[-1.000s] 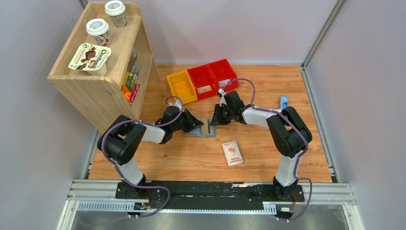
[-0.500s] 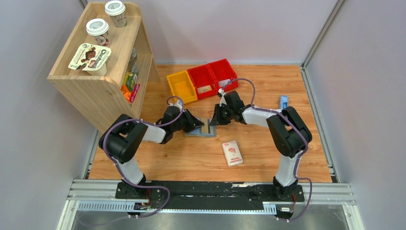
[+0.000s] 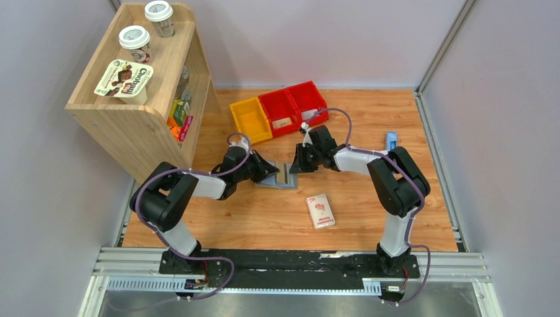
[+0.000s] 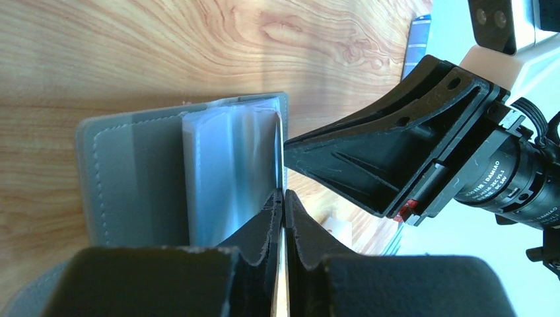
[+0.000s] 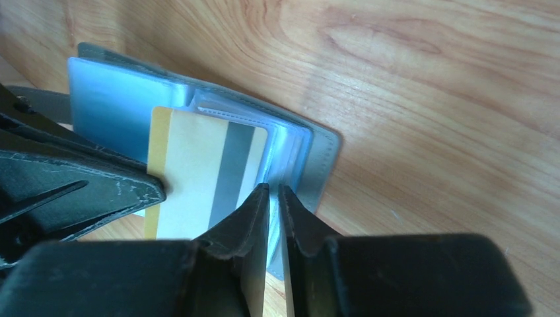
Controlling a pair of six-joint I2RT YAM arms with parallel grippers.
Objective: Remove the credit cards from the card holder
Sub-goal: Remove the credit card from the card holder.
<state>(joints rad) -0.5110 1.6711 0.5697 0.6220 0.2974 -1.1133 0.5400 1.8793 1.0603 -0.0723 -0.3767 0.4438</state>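
The card holder (image 5: 105, 112) lies open on the worktop (image 3: 264, 221) between our arms. Our left jaws pinch a tan credit card (image 5: 198, 165) sticking out of it — our right jaws clench its pocket leaves.

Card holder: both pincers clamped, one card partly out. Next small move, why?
Probably draw the left pincer back, sliding the tan card clear. It appears shut on the card's edge, and the right pincer grips the card holder at its pocket, so it should stay put.
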